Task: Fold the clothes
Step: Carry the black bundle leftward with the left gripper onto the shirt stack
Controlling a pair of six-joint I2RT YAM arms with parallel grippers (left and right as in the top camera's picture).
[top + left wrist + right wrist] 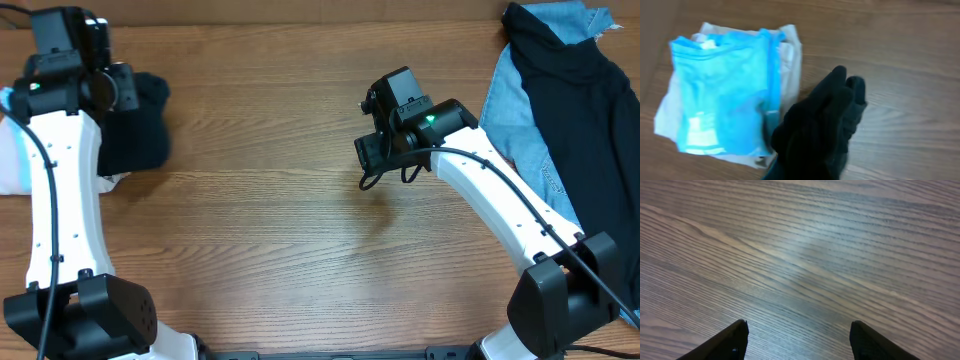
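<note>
Arms first: your left arm (60,190) stands up the left edge of the bench (280,250), its wrist reaching to the far left corner. Your right arm (500,200) slants in from the near right corner toward the middle.

The left tool (118,90) is pressed together. You cannot see its fingers in the wrist view, because dark cloth bunches right over them; it looks pinched on the black tee (140,135). The right tool (368,160) hangs over bare wood with its two fingers (735,340) spread wide, holding nothing.

Count what you have: two arms, two tools, two black pieces, one light-blue tee (725,95), one white cloth (790,55) under it, and one denim garment (515,110).

The black tee hangs over the far left of the bench as a compact bundle held by the left tool. Its long axis runs from the far edge toward you. In the left wrist view its free end (845,85) points away from the tool, and it hangs just beside the light-blue tee, overlapping that stack's near corner. No logo shows.

The other black garment (585,130) lies spread at the far right, on top of the denim, well apart from both tools.
</note>
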